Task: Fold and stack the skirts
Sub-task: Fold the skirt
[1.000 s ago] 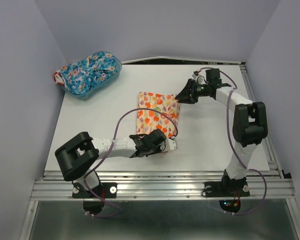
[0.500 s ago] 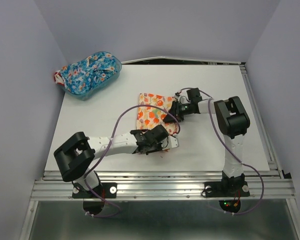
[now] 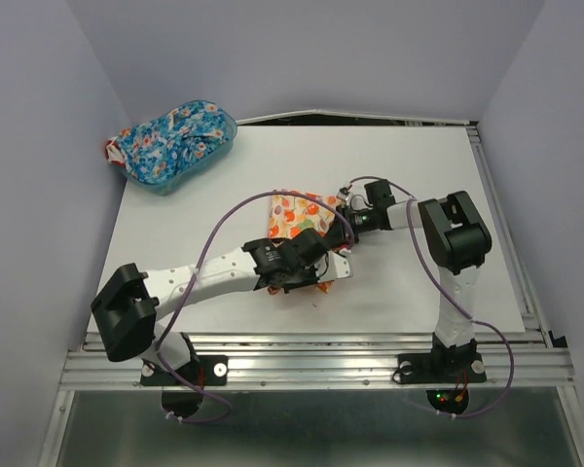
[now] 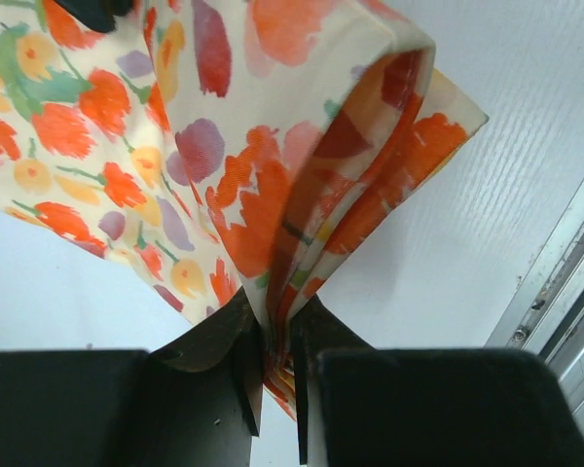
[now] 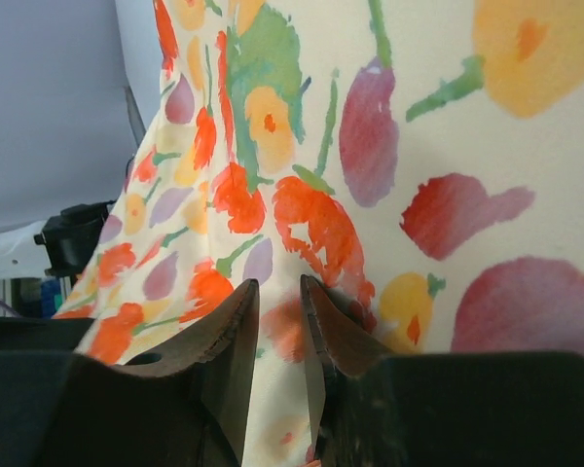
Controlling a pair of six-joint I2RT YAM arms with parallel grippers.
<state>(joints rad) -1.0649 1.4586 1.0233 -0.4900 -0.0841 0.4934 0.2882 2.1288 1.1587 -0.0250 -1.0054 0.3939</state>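
Note:
The cream-yellow skirt (image 3: 294, 214) with orange-red flowers lies mid-table, its near part lifted. My left gripper (image 3: 321, 261) is shut on a bunched fold of this skirt (image 4: 273, 195), pinched between the fingertips (image 4: 236, 331). My right gripper (image 3: 346, 222) is at the skirt's right edge. Its jaws are nearly closed, with the skirt's cloth (image 5: 302, 146) between them. The bright blue floral skirt (image 3: 170, 136) lies crumpled in the basket at the far left.
The translucent blue plastic basket (image 3: 226, 136) stands at the table's far left corner. A metal rail (image 3: 321, 365) runs along the table's near edge, and another (image 3: 496, 204) along the right side. Grey walls close in the left, back and right.
My right arm came in from the far right and closed on the skirt's right edge. My left gripper rose with the near hem.

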